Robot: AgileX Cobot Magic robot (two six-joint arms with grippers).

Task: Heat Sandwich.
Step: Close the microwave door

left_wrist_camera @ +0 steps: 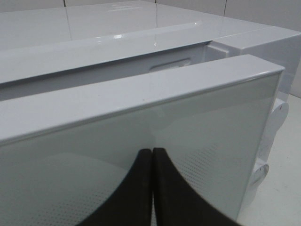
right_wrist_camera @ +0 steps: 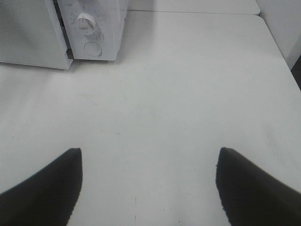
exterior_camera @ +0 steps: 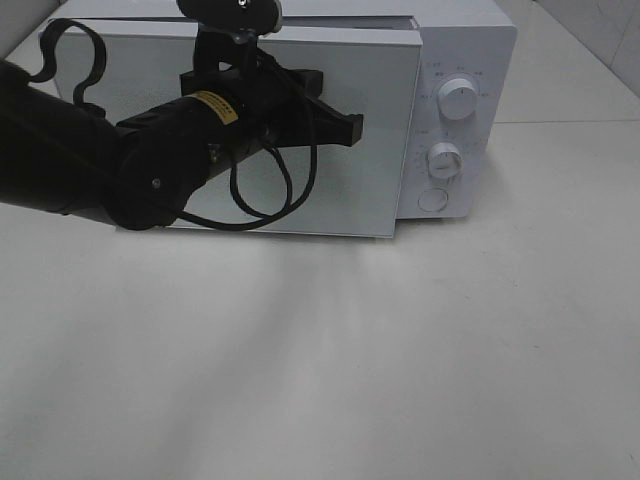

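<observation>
The sandwich is out of view in every frame. The white microwave (exterior_camera: pixel 470 60) stands at the back of the table, and its glass door (exterior_camera: pixel 380 150) sits slightly ajar, with a gap to the body visible in the left wrist view. My left gripper (exterior_camera: pixel 352 125) is shut with nothing in it. Its tips (left_wrist_camera: pixel 152 151) are at the door's glass front (left_wrist_camera: pixel 211 122). My right gripper (right_wrist_camera: pixel 149 157) does not show in the exterior view. It hangs open over bare table, some way in front of the microwave (right_wrist_camera: pixel 96 28).
The microwave's control panel carries two dials (exterior_camera: pixel 457 98) (exterior_camera: pixel 444 160) and a round button (exterior_camera: pixel 433 200). My left arm (exterior_camera: pixel 90 160) and its cable (exterior_camera: pixel 270 195) cross in front of the door. The white table (exterior_camera: pixel 400 350) stretches out in front.
</observation>
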